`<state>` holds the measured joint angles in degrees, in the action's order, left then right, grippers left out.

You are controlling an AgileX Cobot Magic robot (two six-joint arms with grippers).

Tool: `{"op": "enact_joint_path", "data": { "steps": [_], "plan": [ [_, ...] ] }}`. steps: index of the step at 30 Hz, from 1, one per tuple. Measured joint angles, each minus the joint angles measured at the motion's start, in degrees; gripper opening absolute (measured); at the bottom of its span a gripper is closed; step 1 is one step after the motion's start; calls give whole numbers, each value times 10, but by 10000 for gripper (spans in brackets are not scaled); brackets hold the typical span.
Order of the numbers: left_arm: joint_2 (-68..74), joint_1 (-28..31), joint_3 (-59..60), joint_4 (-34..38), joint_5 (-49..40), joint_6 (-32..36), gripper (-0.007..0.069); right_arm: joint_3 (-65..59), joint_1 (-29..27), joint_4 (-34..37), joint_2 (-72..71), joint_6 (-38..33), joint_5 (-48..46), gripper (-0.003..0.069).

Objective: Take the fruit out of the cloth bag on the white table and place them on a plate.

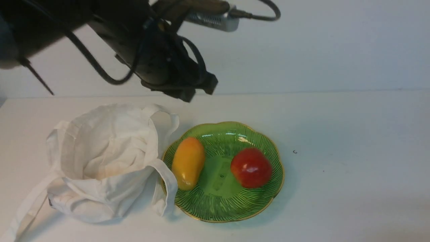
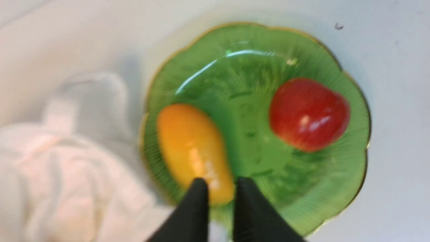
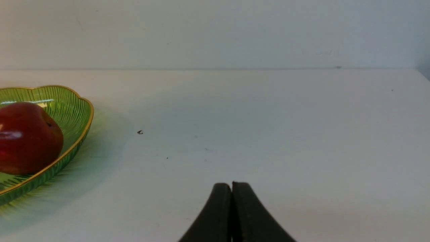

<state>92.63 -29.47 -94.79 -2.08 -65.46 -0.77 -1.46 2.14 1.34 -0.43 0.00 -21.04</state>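
Rearward, the white table (image 1: 352,141) meets a pale wall (image 1: 336,43).

A round red apple (image 1: 251,167) sits a little right of centre in the lower half of the front view. Its skin is glossy, with a pale highlight near the middle. In the left wrist view the apple (image 2: 309,113) appears in the right half of the frame, slightly blurred, with a yellowish patch beside the shine. In the right wrist view the apple (image 3: 28,137) lies at the left edge, partly cut off by the frame, and shows a dark dimple at its top. A tiny dark curled fleck (image 1: 295,152) lies apart from the apple, to its right. A plain pale grey wall (image 1: 336,50) fills the upper right of the front view and ends below in a straight horizontal line.
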Motion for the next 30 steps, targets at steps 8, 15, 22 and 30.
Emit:
{"op": "enact_joint_path", "data": {
  "steps": [8, 15, 22, 30],
  "plan": [
    [-123, 0, 31, -44, -58, -11, -8, 0, 0, 0, 0, 0, 0, -14],
    [-316, 0, 192, -50, -31, -67, -8, 0, 0, 0, 0, 0, 0, -14],
    [-533, 0, 473, -44, 183, -90, -8, 0, 0, 0, 0, 0, 0, -14],
    [-711, 0, 716, -43, 454, -104, -8, 0, 0, 0, 0, 0, 0, -14]
  ]
}}
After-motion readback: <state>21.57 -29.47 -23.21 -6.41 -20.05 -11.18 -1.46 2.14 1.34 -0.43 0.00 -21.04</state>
